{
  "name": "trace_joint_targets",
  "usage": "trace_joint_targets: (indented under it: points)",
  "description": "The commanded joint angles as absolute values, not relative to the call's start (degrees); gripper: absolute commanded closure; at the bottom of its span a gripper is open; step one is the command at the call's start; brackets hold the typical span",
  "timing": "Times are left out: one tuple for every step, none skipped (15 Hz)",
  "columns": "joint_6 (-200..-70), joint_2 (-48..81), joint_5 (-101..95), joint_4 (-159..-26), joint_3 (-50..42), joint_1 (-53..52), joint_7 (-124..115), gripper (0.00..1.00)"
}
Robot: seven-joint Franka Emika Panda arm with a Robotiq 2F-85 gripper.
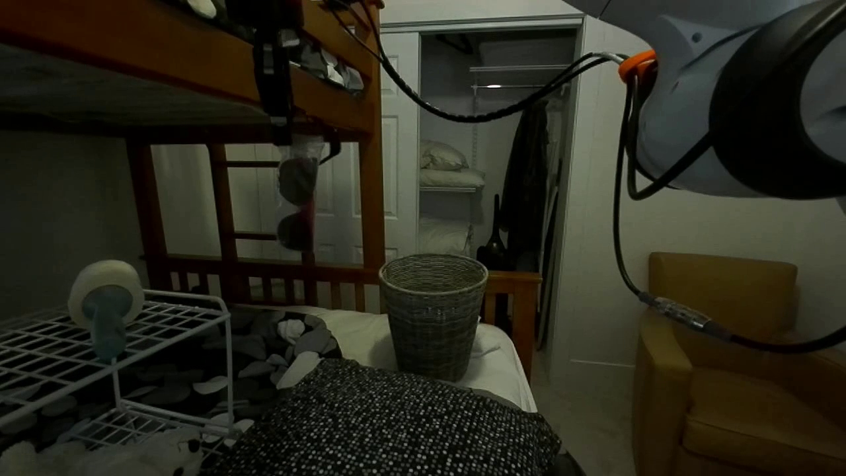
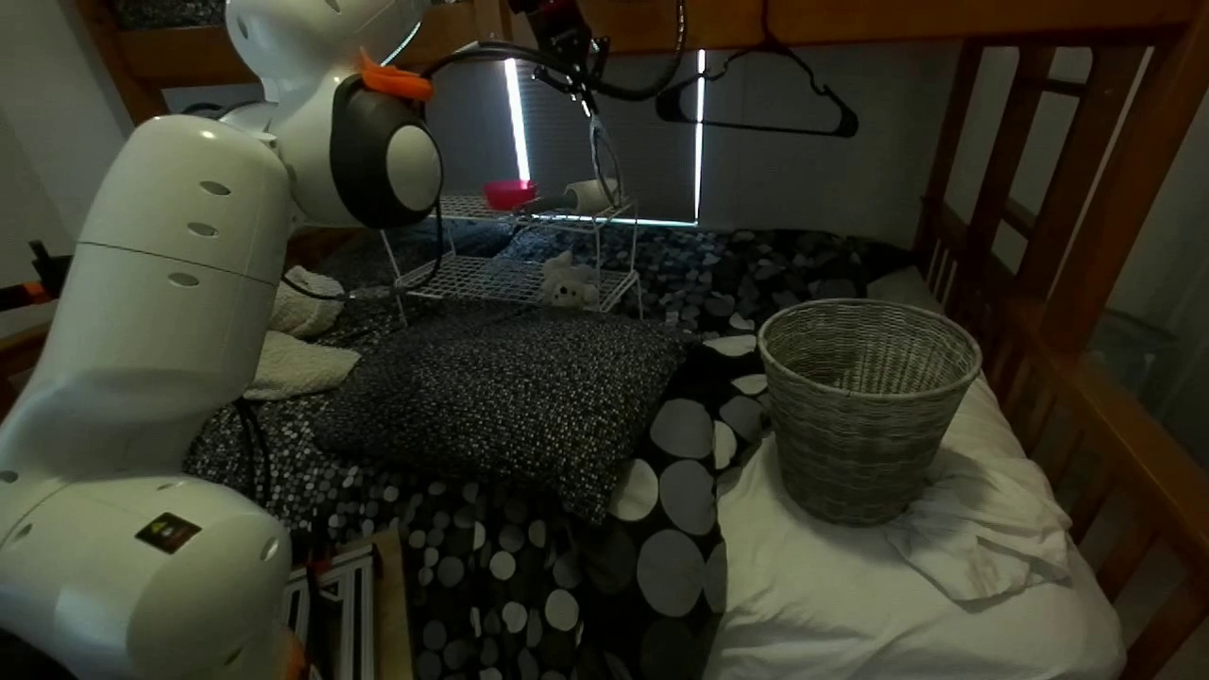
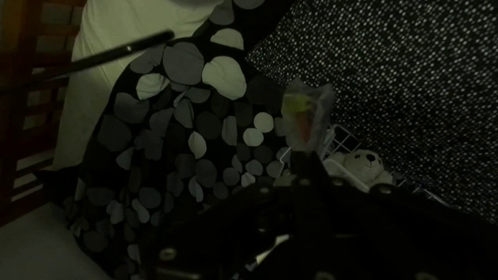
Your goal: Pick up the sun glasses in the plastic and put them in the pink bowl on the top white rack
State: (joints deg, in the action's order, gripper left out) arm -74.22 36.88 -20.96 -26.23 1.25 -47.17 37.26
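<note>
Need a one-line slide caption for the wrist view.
End effector gripping the bagged sunglasses over circle-patterned bedding, with a plush toy and the white rack partly in view.

The signs here are pointing to a bedroom in a home. A wooden bunk bed (image 1: pixel 371 198), with a ladder (image 1: pixel 223 192) and a slatted end rail (image 1: pixel 330 271), is taking up much of the space. Across its lower level a white sheet (image 2: pixel 841 590), a dark circle-patterned cover (image 2: pixel 688 496) and a speckled pillow (image 2: pixel 510 397) are lying, and a white plush bear (image 3: pixel 363 167) is showing near the pillow. A woven basket (image 2: pixel 864 444) is standing on the sheet. Beyond the end rail a closet (image 1: pixel 496 142) is standing open, a dark garment (image 1: pixel 525 172) hanging inside and pale, soft-looking bundles (image 1: pixel 453 178) resting on a shelf (image 1: pixel 449 190). A tan armchair (image 1: pixel 740 291) is standing off to one side
</note>
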Motion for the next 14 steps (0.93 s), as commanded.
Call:
trace_joint_targets:
  points:
    - [-77.0,39.0,-21.2,-25.8,2.1,-48.6,40.8,1.0]
    - [-78.2,39.6,-21.6,-25.6,2.0,-49.4,41.8,1.0]
    - [-79.6,40.0,-21.8,-25.3,1.8,-50.1,42.8,1.0]
    - [-81.3,40.3,-21.9,-25.2,1.8,-50.7,43.8,1.0]
    - [-82.8,40.6,-21.9,-25.2,1.7,-51.2,45.3,1.0]
    - [-84.2,40.5,-21.9,-25.4,1.7,-51.9,46.7,1.0]
    - [-86.2,40.8,-21.8,-25.4,1.7,-52.2,48.6,1.0]
    - [-88.0,40.9,-21.6,-25.3,1.9,-52.6,50.5,1.0]
    - [-90.0,41.1,-21.4,-25.2,2.0,-52.9,52.4,1.0]
    - [-91.5,41.2,-21.0,-25.3,2.1,-53.1,54.2,1.0]
    - [-93.4,41.4,-20.7,-25.3,2.2,-53.1,56.1,1.0]
    - [-95.5,41.8,-20.3,-25.3,2.5,-53.2,58.1,1.0]
    - [-96.8,41.8,-19.9,-25.3,2.6,-53.2,59.9,1.0]
    - [-98.6,42.2,-19.4,-25.3,3.0,-53.0,61.7,1.0]
